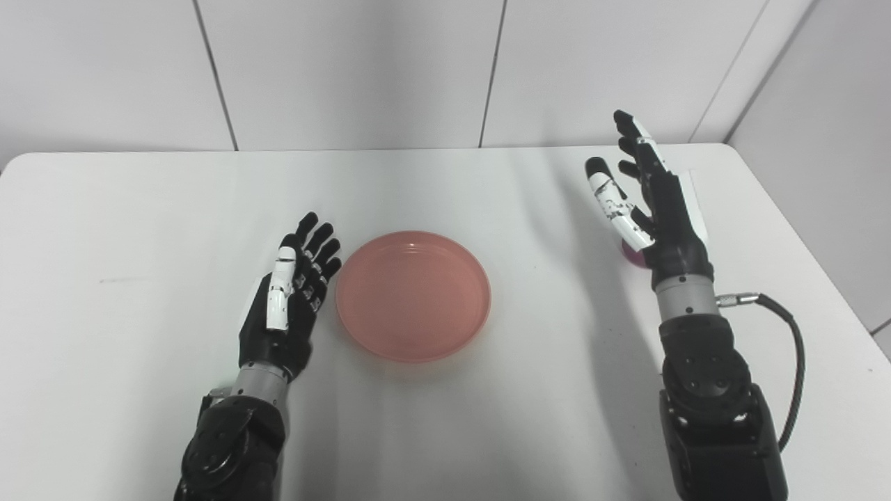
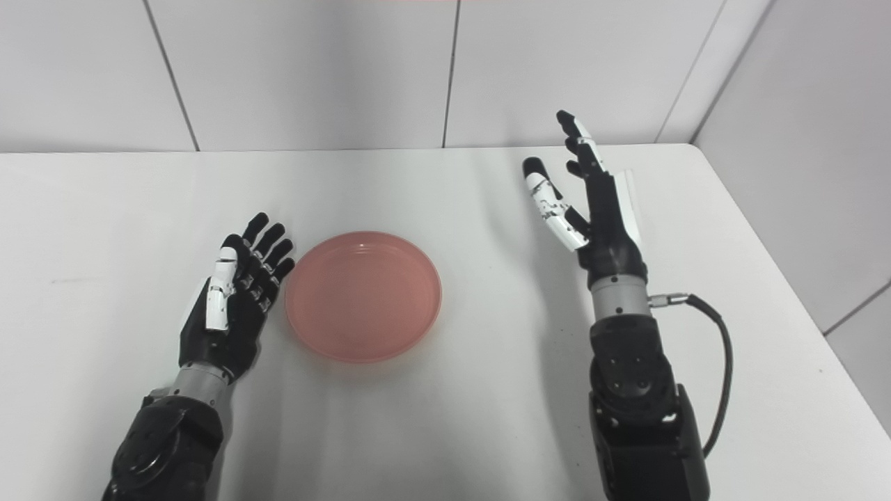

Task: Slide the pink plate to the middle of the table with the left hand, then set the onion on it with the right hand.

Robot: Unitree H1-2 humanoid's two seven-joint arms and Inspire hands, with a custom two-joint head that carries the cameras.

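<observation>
Sitting about midway between the desk's left and right edges, a little nearer the front edge than the back, the pink plate (image 1: 413, 296) lies flat and holds nothing. The left hand (image 1: 289, 299) rests just beside the plate's left rim, palm turned toward it, fingers spread and stretched toward the back edge, gripping nothing; whether its fingertips touch the rim cannot be made out. Its forearm comes up from the front edge and is cut off there. The right hand (image 1: 647, 198) stands raised toward the desk's right edge, well apart from the plate, wrist upright, fingers spread and pointing to the back edge, thumb angled out to the left, nothing held. The onion (image 1: 632, 253) shows only as a small purplish sliver on the desk under that hand's heel in the left eye view; the right eye view hides it completely. The white desk (image 1: 139, 209) carries the plate and the onion.
</observation>
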